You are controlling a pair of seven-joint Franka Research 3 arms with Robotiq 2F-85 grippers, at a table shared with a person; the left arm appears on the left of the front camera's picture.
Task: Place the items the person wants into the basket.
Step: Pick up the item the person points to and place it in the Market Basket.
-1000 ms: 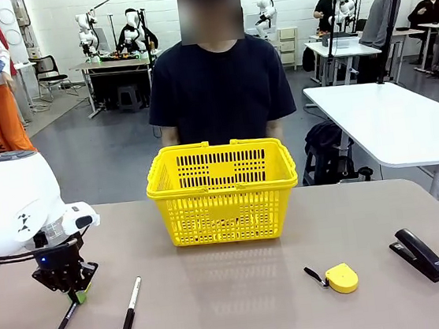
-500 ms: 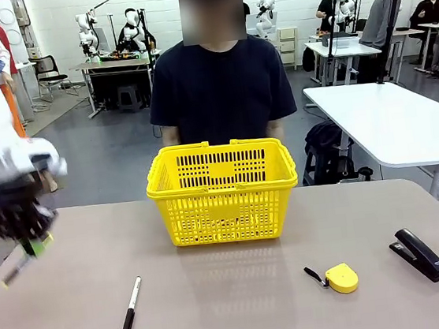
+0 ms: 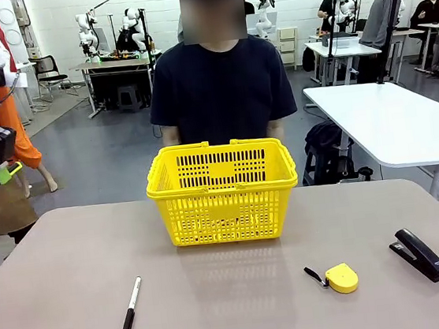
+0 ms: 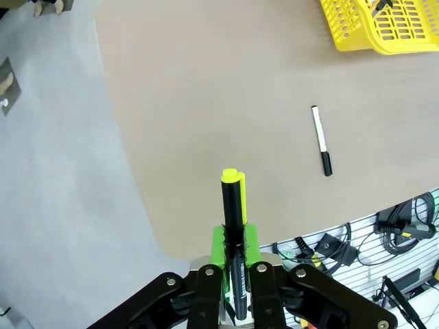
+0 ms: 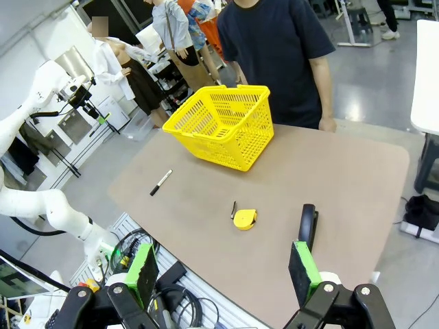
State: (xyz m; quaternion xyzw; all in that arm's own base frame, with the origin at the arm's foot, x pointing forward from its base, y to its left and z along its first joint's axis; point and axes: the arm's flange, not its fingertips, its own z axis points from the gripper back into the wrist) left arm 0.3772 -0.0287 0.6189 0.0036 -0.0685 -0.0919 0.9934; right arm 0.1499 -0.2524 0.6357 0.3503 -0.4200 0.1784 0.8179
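basket (image 3: 225,211): glossy latticed plastic; table (image 3: 236,309): matt, smooth; stapler (image 3: 418,254): shiny black plastic; T-shirt (image 3: 221,93): dark cloth

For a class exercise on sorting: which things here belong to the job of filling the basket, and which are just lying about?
Belong to the job: yellow basket; yellow-tipped black pen, held in the left pincer; black-and-white marker on the table.
Just lying about: yellow tape measure; black stapler.

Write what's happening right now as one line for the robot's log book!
left gripper: shut on pen, held high | right gripper: open, empty | marker: lying on table | basket: near person
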